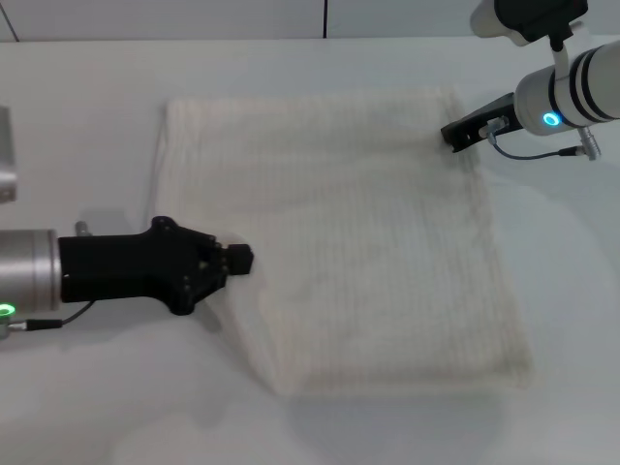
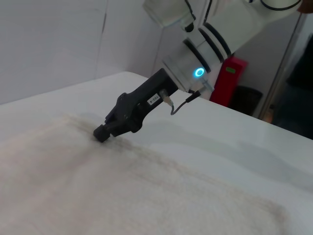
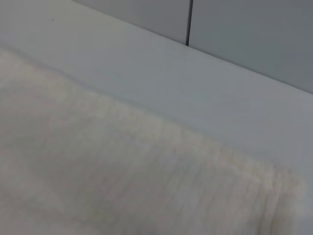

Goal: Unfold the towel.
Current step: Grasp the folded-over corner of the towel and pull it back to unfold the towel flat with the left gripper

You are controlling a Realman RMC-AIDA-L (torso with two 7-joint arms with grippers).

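The towel (image 1: 358,242) is a cream-white ribbed cloth lying spread out and nearly flat on the white table (image 1: 87,126). My left gripper (image 1: 238,259) is raised at the towel's left edge, shut, with the cloth bunched slightly at its tip. My right gripper (image 1: 453,136) is at the towel's far right corner, also shut on the hem. The left wrist view shows the right gripper (image 2: 101,133) touching the towel (image 2: 122,191). In the right wrist view only the towel (image 3: 98,166), bare table and wall panels show.
A grey part of my left arm shows at the table's left edge. A red item (image 2: 230,81) and a dark bin (image 2: 247,100) stand beyond the table's right side. Wall panels (image 1: 320,17) run behind the table.
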